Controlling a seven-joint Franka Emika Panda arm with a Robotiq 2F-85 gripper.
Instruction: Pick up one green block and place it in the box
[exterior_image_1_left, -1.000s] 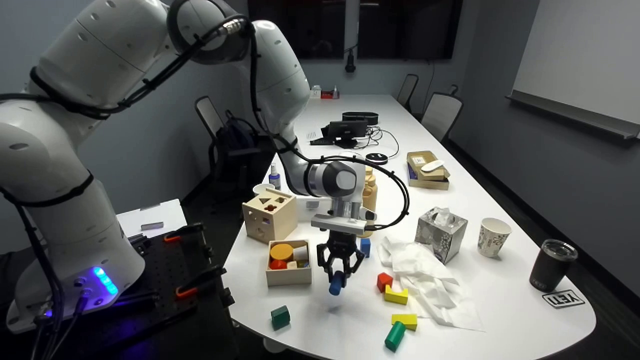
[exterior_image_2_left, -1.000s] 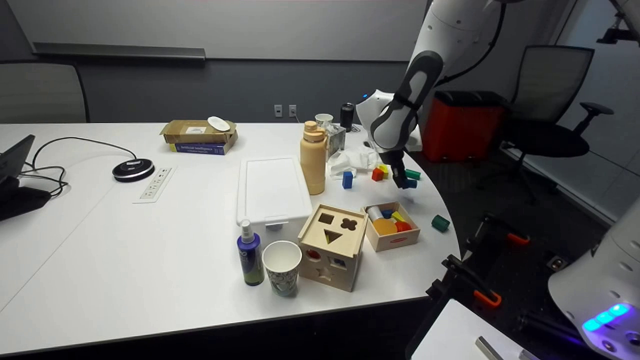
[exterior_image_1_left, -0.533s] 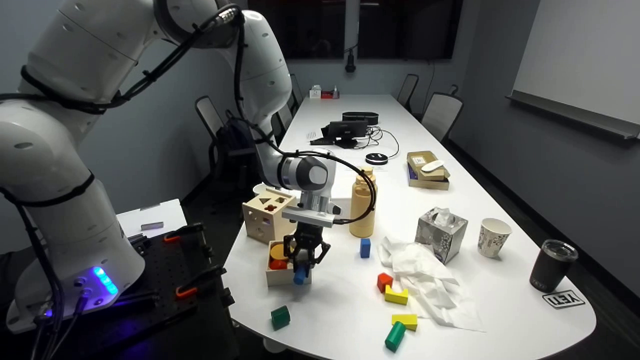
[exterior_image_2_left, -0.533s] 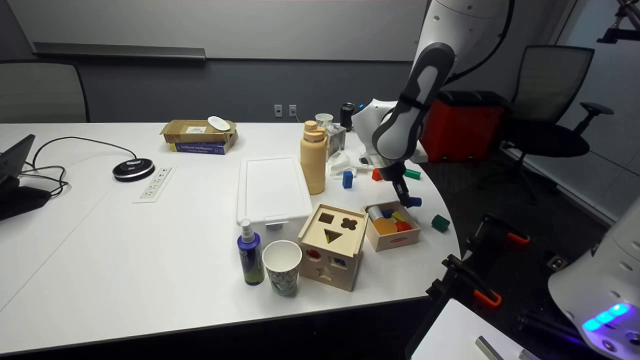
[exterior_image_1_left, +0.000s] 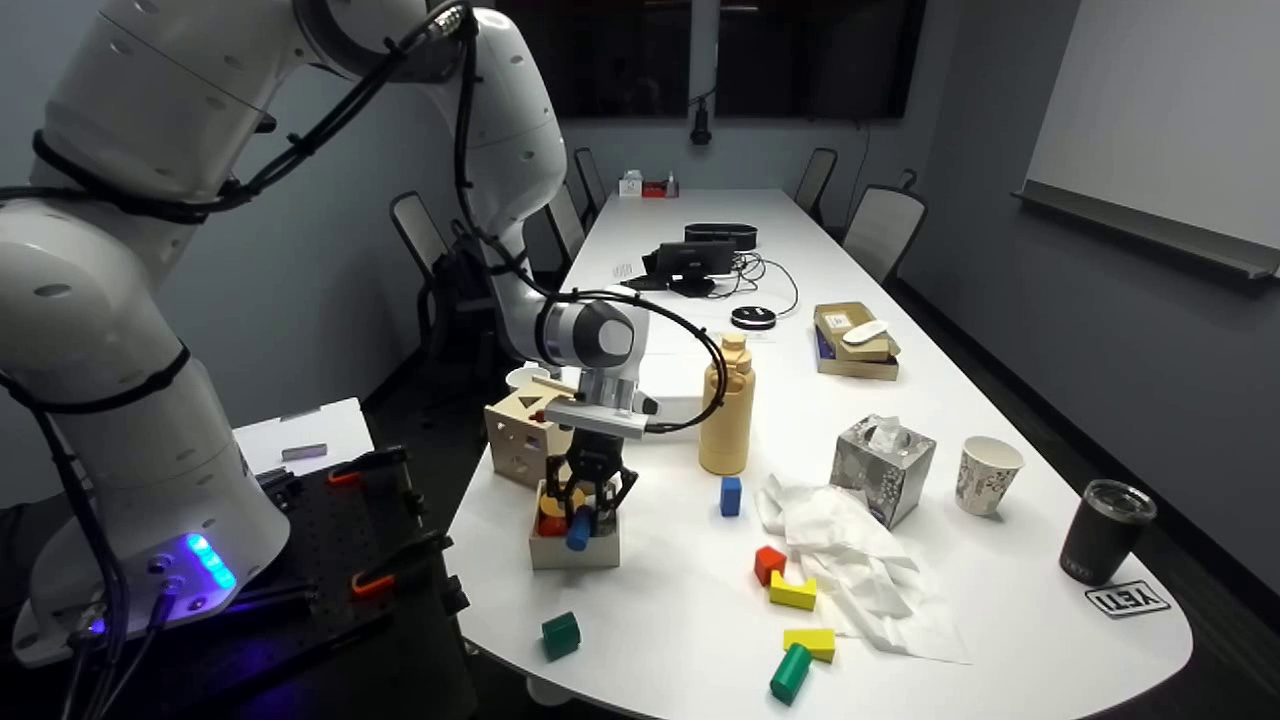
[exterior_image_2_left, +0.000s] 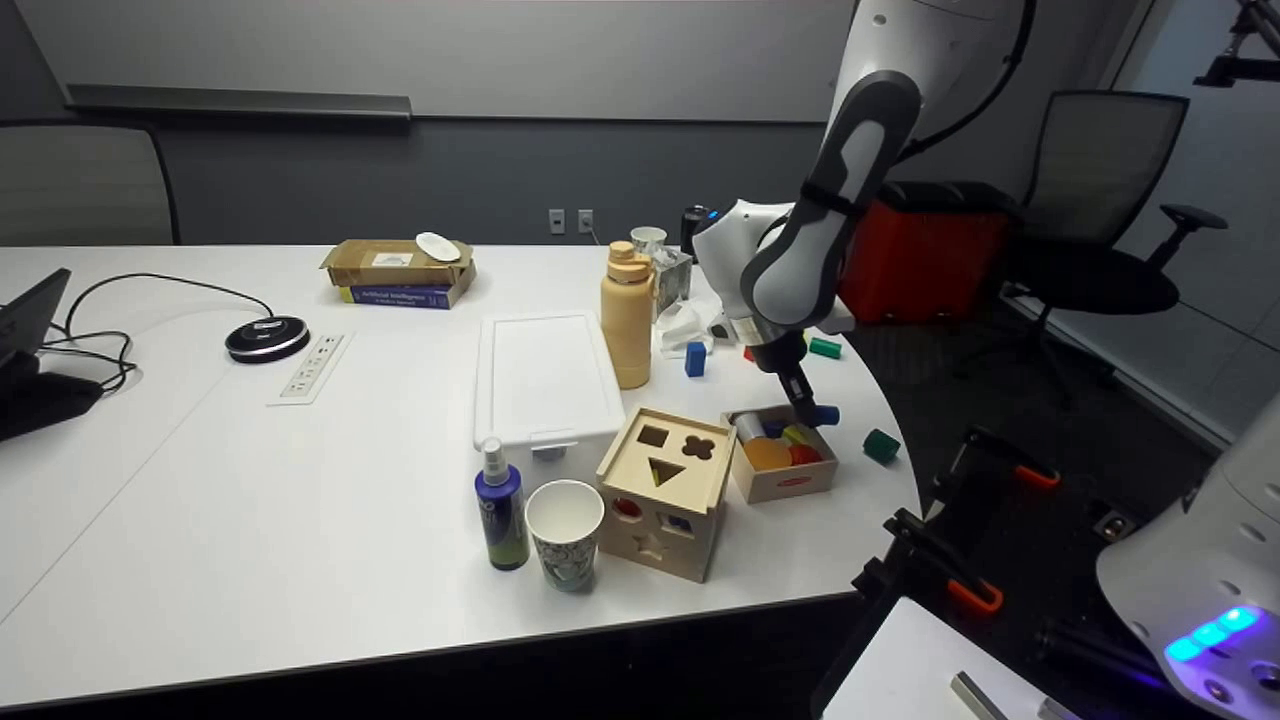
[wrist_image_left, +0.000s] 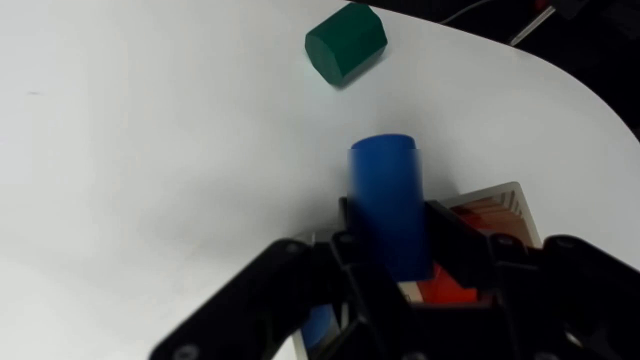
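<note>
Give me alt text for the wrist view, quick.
Black fingers hold a blue cylinder near the middle. Partly hidden behind them is the box, red showing inside; at the top, a dark green block lies near the edge of the white table.

Spray bottle (exterior_image_2_left: 502, 525): upright, near the worktop's (exterior_image_2_left: 300, 520) near edge in an exterior view
Paper cup (exterior_image_2_left: 566, 545): same edge
Shape cube (exterior_image_2_left: 648, 520): same edge
Cardboard carton (exterior_image_2_left: 390, 275): toward the far edge
</note>
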